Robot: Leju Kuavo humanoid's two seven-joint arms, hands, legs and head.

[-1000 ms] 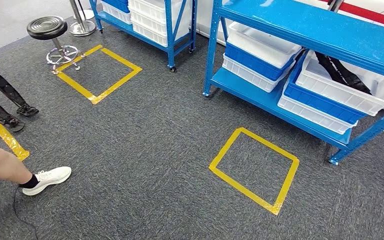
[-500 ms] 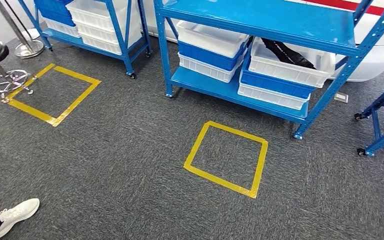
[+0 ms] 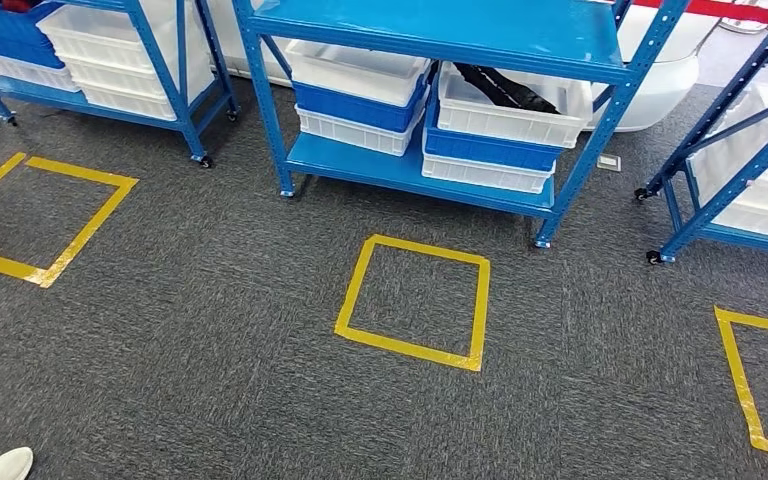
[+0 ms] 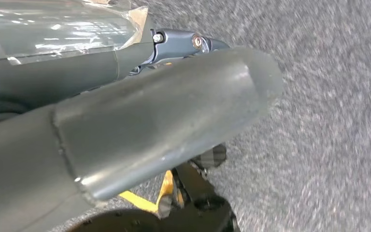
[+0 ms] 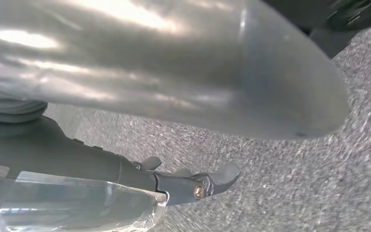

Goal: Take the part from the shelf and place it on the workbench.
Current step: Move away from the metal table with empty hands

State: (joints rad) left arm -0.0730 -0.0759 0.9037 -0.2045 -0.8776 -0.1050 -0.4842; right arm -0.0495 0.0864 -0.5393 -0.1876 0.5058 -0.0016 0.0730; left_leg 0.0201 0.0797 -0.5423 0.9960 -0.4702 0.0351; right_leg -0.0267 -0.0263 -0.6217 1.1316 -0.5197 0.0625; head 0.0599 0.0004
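Note:
A black part [image 3: 505,88] lies in a white bin [image 3: 510,115] on the lower level of the middle blue shelf [image 3: 430,175], straight ahead in the head view. That bin is stacked on blue and white bins. My left hand [image 4: 164,121] hangs beside my body over the grey carpet, its thick thumb and a dark finger [image 4: 183,41] stretched out with nothing in them. My right hand [image 5: 174,72] hangs the same way, a dark finger [image 5: 198,186] straight and nothing held.
A yellow tape square [image 3: 415,300] marks the carpet in front of the middle shelf, with others at the left [image 3: 45,215] and right [image 3: 760,380]. More blue shelves with bins stand left [image 3: 110,60] and right [image 3: 750,170]. A person's white shoe [image 3: 0,465] is at the lower left.
The camera has turned to the right: the middle shelf and its tape square now sit in the centre, and the stool and the person's leg have slid off to the left.

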